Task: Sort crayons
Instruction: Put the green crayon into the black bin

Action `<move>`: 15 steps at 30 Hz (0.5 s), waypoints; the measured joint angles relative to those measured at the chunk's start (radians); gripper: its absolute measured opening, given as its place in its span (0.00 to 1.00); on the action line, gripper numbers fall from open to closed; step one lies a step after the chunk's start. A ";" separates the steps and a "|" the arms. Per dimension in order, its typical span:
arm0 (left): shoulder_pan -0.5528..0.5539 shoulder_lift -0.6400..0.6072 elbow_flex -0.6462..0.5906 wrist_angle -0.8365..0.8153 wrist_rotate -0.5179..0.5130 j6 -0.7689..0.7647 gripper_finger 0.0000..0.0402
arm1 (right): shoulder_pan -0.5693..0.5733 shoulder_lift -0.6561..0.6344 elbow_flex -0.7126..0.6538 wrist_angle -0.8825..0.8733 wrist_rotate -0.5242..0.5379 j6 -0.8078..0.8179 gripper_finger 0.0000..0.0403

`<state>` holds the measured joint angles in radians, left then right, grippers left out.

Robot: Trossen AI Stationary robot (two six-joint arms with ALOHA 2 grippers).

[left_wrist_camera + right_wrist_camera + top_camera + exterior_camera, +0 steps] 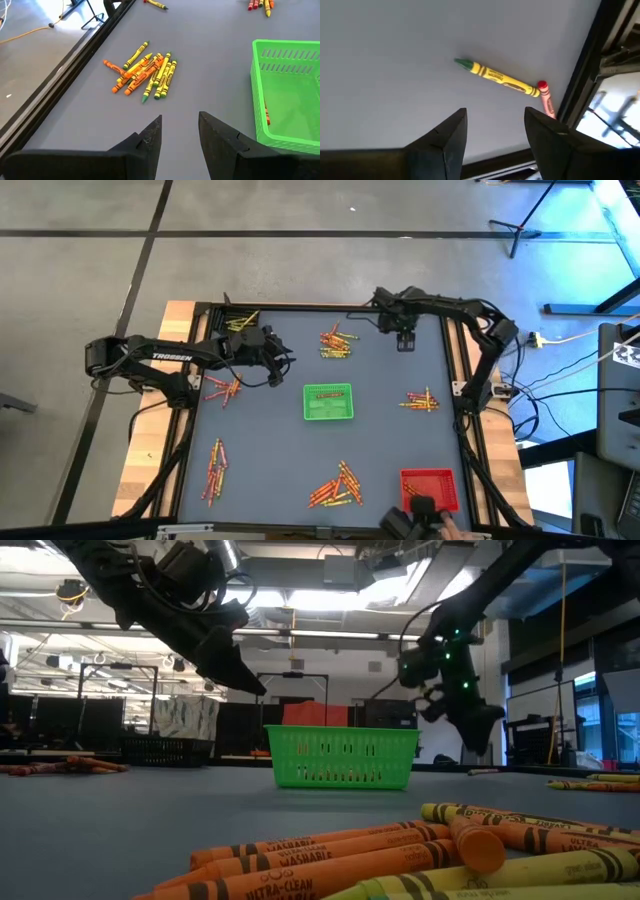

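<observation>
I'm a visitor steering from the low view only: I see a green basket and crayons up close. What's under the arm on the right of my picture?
Observer: That is the right gripper, open and empty above a green-tipped yellow-wrapped crayon lying on the mat, with a red crayon at its far end by the table frame.
Operator: Is anything in the green basket?
Observer: From above, the green basket shows a single red-orange crayon lying inside.
Operator: And the other arm?
Observer: The left gripper is open and empty, looking toward a mixed crayon pile beside the basket.
</observation>
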<state>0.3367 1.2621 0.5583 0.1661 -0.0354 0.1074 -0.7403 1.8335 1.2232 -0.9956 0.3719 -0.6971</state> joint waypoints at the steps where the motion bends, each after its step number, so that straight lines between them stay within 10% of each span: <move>1: 0.000 0.000 0.000 0.000 0.000 0.000 0.28 | 0.000 0.012 0.000 0.003 0.019 -0.018 0.48; 15: 0.000 0.000 0.000 0.000 0.000 0.001 0.28 | 0.001 0.103 0.000 0.084 0.055 -0.112 0.35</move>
<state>0.3367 1.2621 0.5583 0.1665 -0.0357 0.1081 -0.7391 1.9366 1.2232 -0.9115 0.4274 -0.8087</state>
